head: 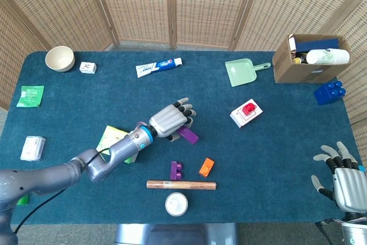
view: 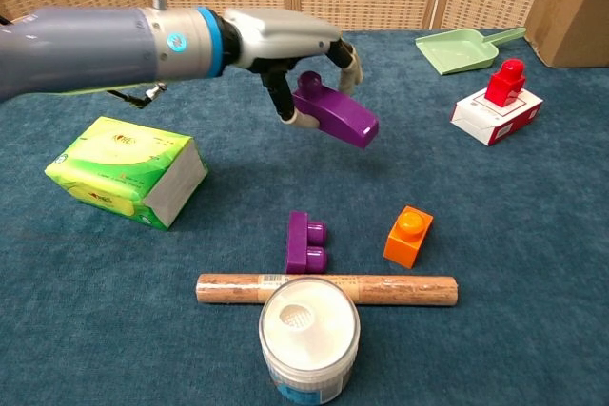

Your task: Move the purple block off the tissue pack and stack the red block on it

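My left hand (head: 170,120) (view: 285,45) holds a long purple block (head: 188,135) (view: 333,112) in the air above the blue cloth, tilted, well to the right of the green tissue pack (head: 114,140) (view: 128,169). The pack's top is bare. The red block (head: 249,109) (view: 505,81) stands on a small white-and-red box (head: 245,115) (view: 497,114) at the right. My right hand (head: 347,176) rests at the table's near right corner with its fingers spread, holding nothing.
A smaller purple block (head: 176,170) (view: 306,241), an orange block (head: 206,167) (view: 408,235), a wooden roller (head: 181,185) (view: 326,289) and a white-lidded jar (head: 176,203) (view: 309,335) lie near the front. A green dustpan (head: 243,72), toothpaste (head: 159,67), a cardboard box (head: 309,57) and a blue block (head: 329,92) are further back.
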### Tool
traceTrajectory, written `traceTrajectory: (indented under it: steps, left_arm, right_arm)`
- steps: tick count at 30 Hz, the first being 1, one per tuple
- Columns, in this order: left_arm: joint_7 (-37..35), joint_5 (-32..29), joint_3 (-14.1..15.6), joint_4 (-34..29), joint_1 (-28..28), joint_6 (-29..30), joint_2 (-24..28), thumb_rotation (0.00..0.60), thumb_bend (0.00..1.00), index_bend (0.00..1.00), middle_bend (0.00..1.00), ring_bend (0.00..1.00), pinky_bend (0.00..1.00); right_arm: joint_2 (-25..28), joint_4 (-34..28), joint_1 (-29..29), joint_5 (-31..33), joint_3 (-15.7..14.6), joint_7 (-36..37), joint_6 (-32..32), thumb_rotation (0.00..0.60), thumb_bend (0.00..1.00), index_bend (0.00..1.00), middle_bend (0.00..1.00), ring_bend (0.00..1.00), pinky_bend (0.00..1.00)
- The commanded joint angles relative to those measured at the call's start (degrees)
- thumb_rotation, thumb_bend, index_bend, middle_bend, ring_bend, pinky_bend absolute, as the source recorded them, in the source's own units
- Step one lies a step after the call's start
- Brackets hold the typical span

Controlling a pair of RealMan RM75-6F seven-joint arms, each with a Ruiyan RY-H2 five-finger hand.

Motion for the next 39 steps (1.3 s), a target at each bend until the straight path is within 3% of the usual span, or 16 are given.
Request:
traceTrajectory:
  steps: [1,11,17,23,25,33,39]
  left_arm:
    - [0.9,-1.0,0.0,2.9,-1.8,-1.0,-2.8,0.6,0.41,0.53,0.23,0.15,0.0]
    - [1.1,-2.2,0.6,13.2,-5.4,-3.0,-10.3,0.6,0.41,0.52,0.22,0.15,0.0]
    - [0.5,-2.5,1.2,19.0,-7.1,-4.4,-14.1,0.6,0.39,0.41,0.18,0.1,0.0]
    - [-1.4,-1.9,1.6,22.5,-8.1,-4.2,-16.9,0.6,0.39,0.44,0.17,0.1,0.0]
    - [-2.0,-1.8,1.6,23.7,-8.4,-4.5,-17.6,0.6,0.38,0.4,0.16,0.09,0.0]
    - [-2.9,-1.5,1.7,22.9,-8.6,-3.6,-17.0,0.6,0.33,0.18,0.06,0.0,0.0]
    - [-3.8,-1.4,0.8,19.3,-8.2,-1.0,-14.6,0.6,0.33,0.11,0.03,0.0,0.0]
  right_arm:
    - [0.3,-0.1,-0.1,-0.2,0.0,0.1,0.4,0.6,0.26,0.38,0.24,0.07,0.21]
    - [1.4,-0.4,-1.1,0.3,-0.1,0.5,1.1,0.6,0.26,0.38,0.24,0.07,0.21]
    - [1.5,-0.5,-1.5,0.4,-0.1,0.8,1.5,0.6,0.26,0.38,0.24,0.07,0.21]
    - [1.6,-0.4,-2.1,0.5,-0.1,1.1,2.2,0.6,0.26,0.38,0.24,0.07,0.21]
    - [1.9,-0.3,-2.5,0.7,-0.1,1.3,2.6,0.6,0.26,0.38,0.24,0.07,0.21]
    - [2.1,-0.1,-2.9,0.5,-0.1,2.1,3.0,0.6,0.26,0.38,0.24,0.07,0.21]
    - [2.2,0.1,-2.8,0.1,0.0,2.4,3.0,0.6,0.26,0.38,0.24,0.07,0.21]
